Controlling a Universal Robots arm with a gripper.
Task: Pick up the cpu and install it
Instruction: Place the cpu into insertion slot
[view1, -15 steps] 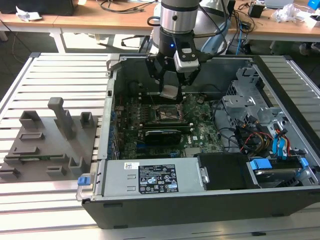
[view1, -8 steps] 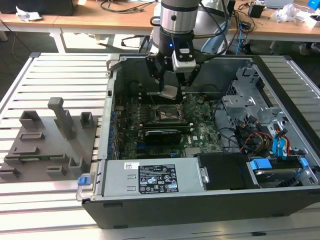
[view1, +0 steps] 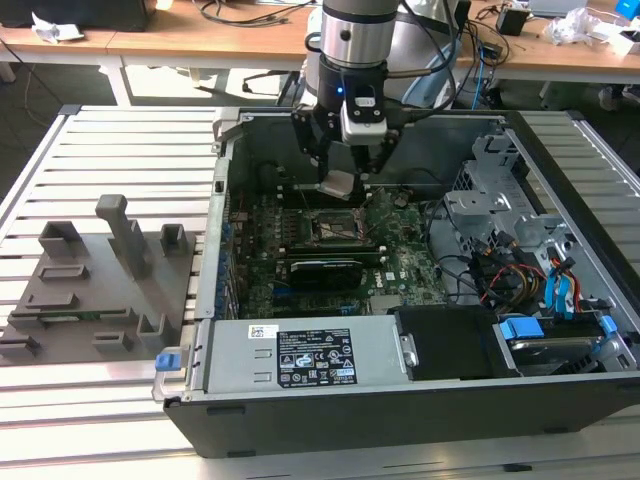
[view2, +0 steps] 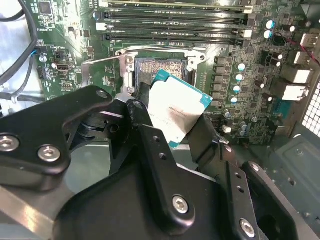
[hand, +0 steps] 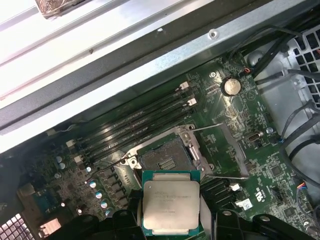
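Exterior view gives the whole open case (view1: 300, 430) on the slatted worktop (view1: 100, 140), with grey fixture blocks (view1: 100, 280) off to that view's left. Both wrist views get in close instead: jaws pinching the cpu (hand: 171, 207) by two opposite edges, just above the open socket (hand: 167, 157) on the motherboard (hand: 240, 125) inside the case. Metal lid up, a bit tilted. It's square, so no long axis.

A pale slatted tabletop (view1: 130, 150) carries two things. Toward the exterior view's left lie grey fixture blocks (view1: 100, 290); just beside them sits an open computer case (view1: 420, 425).
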